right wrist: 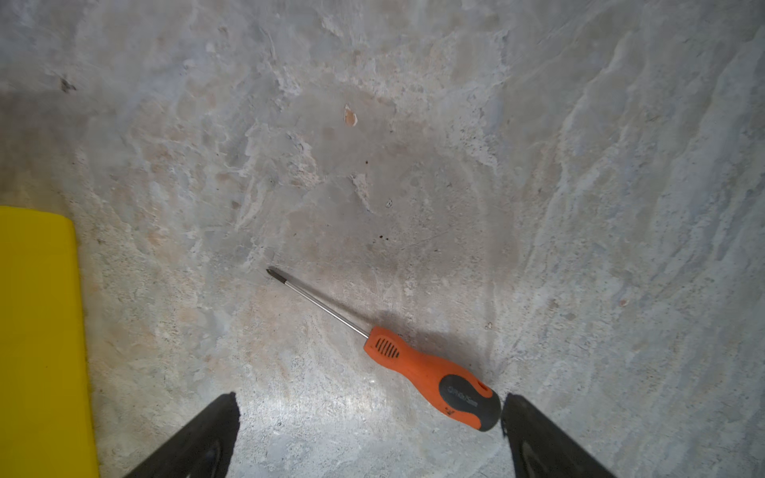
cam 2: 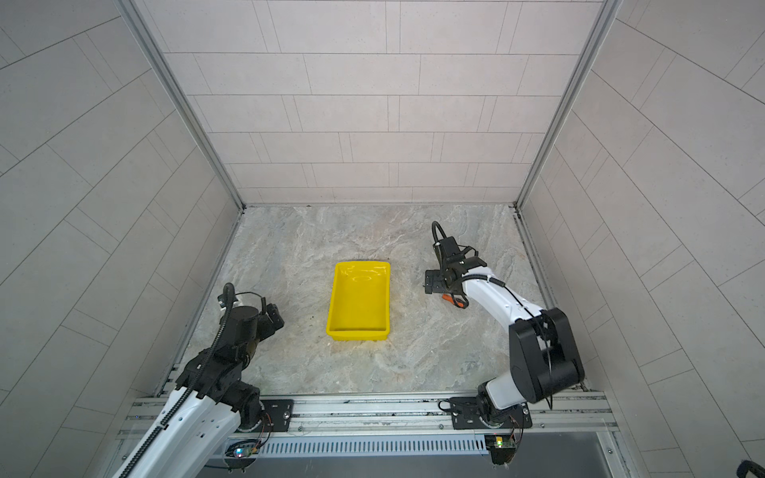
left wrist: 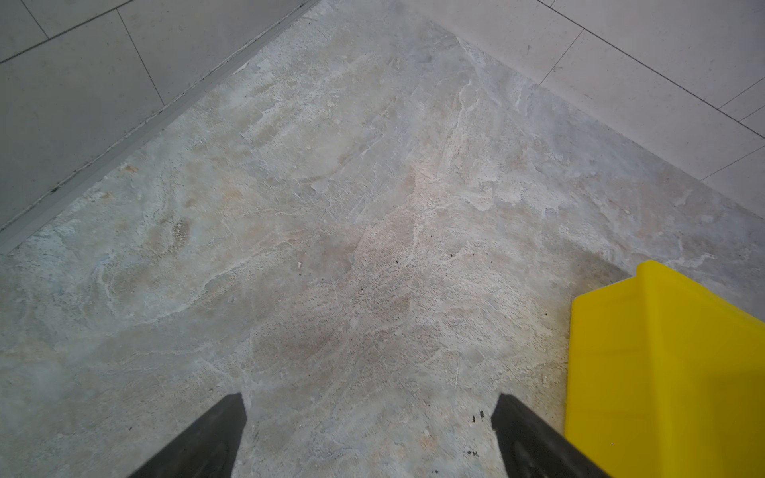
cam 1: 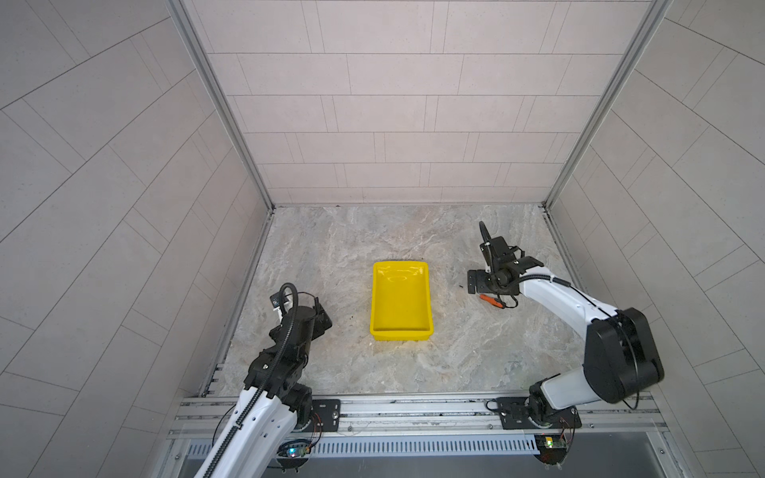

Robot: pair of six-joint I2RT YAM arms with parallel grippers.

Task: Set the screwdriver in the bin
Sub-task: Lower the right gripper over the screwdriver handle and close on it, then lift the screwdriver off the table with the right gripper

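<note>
**A:** Where do we find the right gripper [right wrist: 368, 399]?

**B:** We see its jaws wide apart and gripping nothing, over the screwdriver [right wrist: 414, 360]. The screwdriver lies flat on the stone table [right wrist: 414, 124], right of the bin [cam 1: 401, 331], with its tip pointing left toward it.

**A:** And the left gripper [left wrist: 368, 397]?

**B:** Also parted and empty, left of the bin, which stands mid-table.
</note>
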